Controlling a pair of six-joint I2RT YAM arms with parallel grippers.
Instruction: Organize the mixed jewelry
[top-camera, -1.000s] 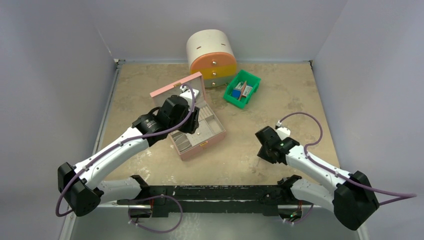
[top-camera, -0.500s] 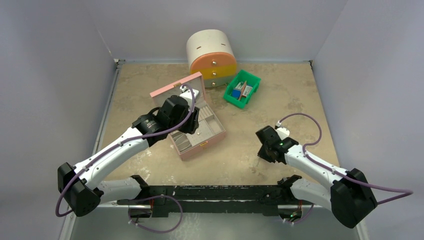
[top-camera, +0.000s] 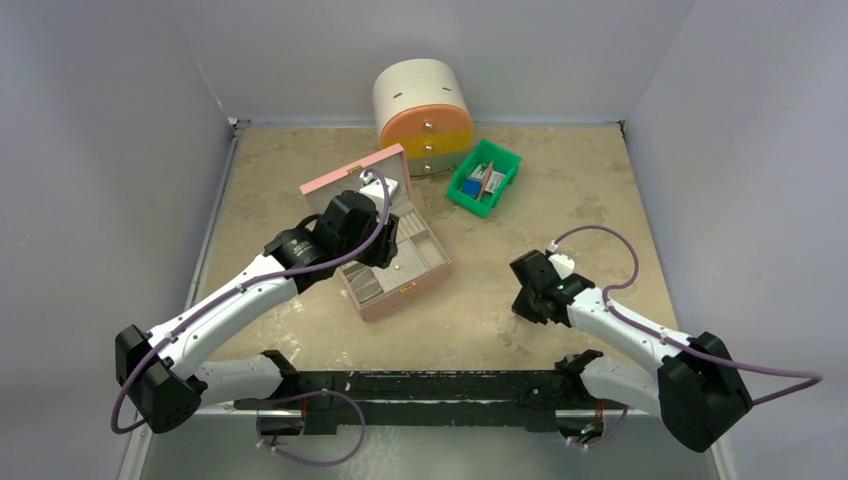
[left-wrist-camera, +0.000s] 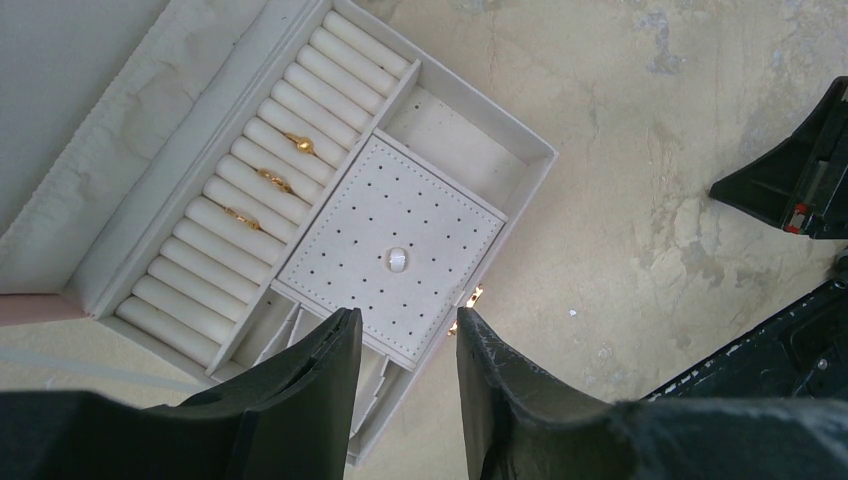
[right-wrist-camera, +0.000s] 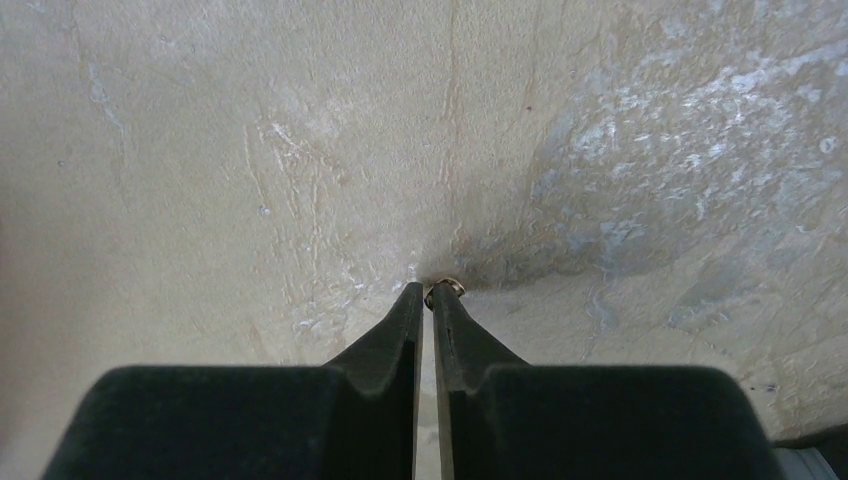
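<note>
The open pink jewellery box (top-camera: 405, 292) lies left of the table's middle. In the left wrist view its ring rolls hold three gold rings (left-wrist-camera: 275, 181), and a small pale stud (left-wrist-camera: 397, 260) sits on the perforated pad (left-wrist-camera: 440, 220). My left gripper (left-wrist-camera: 405, 325) hangs part open over the box's middle with nothing between its fingers. At right of centre my right gripper (right-wrist-camera: 427, 290) points down at the bare table, its jaws nearly together and pinching a tiny gold stud (right-wrist-camera: 447, 288) at their tips. In the top view this gripper (top-camera: 527, 300) hides the stud.
A round drawer unit (top-camera: 423, 118) with orange and yellow fronts stands at the back. Beside it is a green bin (top-camera: 485, 177) of coloured items. The box's pink lid (top-camera: 355, 175) stands open behind the left gripper. The right arm (left-wrist-camera: 800, 170) shows at the left wrist view's edge.
The right gripper has shifted slightly left and closed its jaws. The left arm has not moved.
</note>
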